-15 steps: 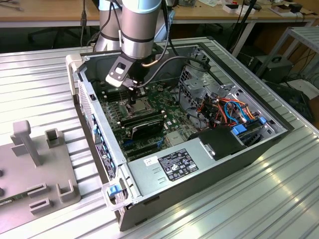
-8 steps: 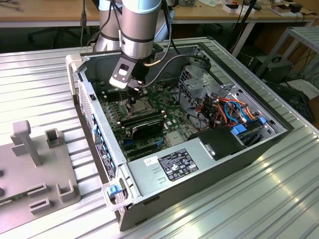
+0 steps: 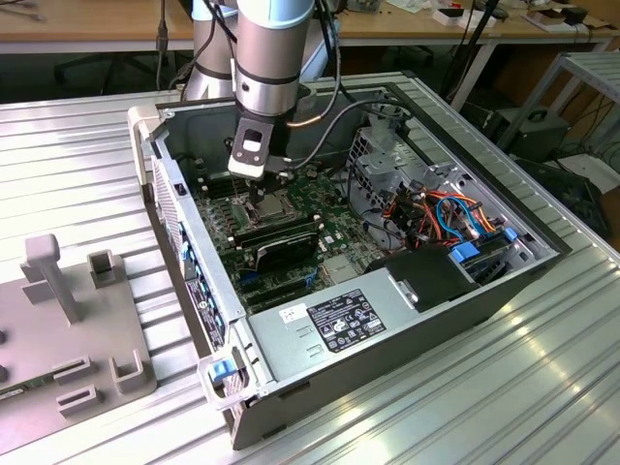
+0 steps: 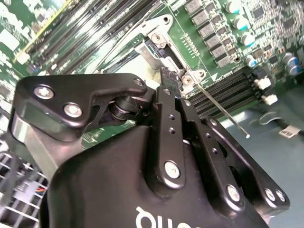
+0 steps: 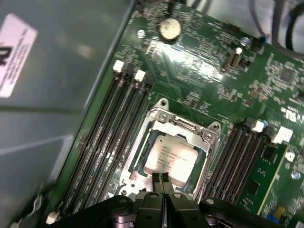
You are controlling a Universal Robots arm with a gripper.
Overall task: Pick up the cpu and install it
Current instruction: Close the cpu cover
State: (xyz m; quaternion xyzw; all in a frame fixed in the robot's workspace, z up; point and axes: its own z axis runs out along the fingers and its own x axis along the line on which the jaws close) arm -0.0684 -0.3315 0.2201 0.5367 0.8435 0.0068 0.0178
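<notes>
The cpu (image 5: 170,157), a small silver-grey square chip, lies flat in the socket under the open window of the metal frame (image 5: 164,117) on the green motherboard (image 5: 199,71). My gripper (image 5: 163,179) is shut, its two black fingers pressed together with nothing between them, and their tips are at the frame's edge just beside the cpu. In the exterior view my gripper (image 3: 258,190) reaches down into the computer case right over the cpu (image 3: 275,204). The second wrist view has my gripper (image 4: 169,79) by the frame's hinge and a thin metal lever (image 4: 223,112).
Memory slots (image 5: 107,137) flank the socket on both sides. A long black card (image 3: 279,238) stands near the socket, with the power supply (image 3: 358,320) and coloured cables (image 3: 448,215) beyond. The case walls (image 3: 184,242) enclose the board. A grey fixture (image 3: 73,320) sits at the exterior view's left.
</notes>
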